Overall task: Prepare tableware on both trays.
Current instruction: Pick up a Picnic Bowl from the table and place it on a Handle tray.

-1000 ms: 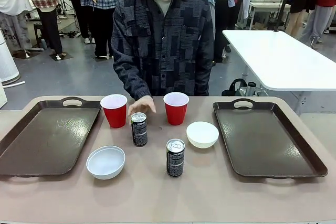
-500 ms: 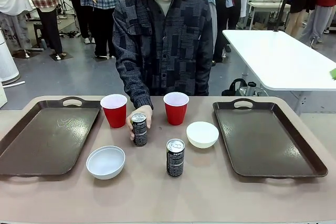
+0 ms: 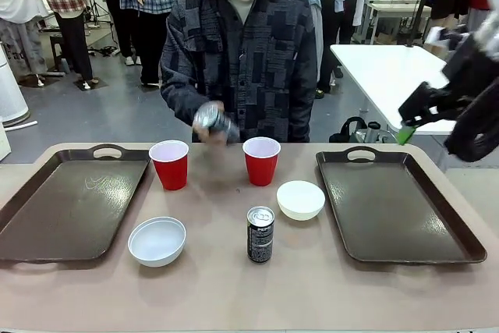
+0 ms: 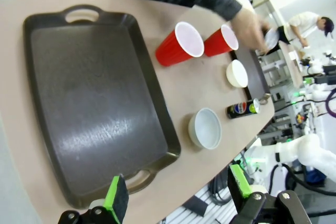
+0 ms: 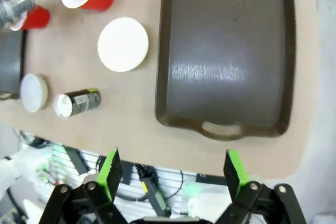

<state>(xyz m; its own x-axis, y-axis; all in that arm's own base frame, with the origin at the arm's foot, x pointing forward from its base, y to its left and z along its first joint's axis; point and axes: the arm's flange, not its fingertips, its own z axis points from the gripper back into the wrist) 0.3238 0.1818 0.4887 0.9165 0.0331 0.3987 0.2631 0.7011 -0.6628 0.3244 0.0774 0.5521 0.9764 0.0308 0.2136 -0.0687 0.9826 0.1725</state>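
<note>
Up goes a can (image 3: 207, 117) in the person's hand (image 3: 221, 132), likely for a tray (image 3: 390, 200); left tool (image 4: 177, 187) and right tool (image 5: 171, 169) spread, empty.

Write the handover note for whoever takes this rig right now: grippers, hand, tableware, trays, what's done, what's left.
Left gripper: open, empty, above the near end of the left tray.
Right gripper: open, empty, held high by the near end of the right tray.
Person's hand: holds one drink can in the air, off the table.
On the table between the trays: two red cups, two white bowls, the second can upright.
Done: nothing on either tray.
Left: all six pieces.
</note>
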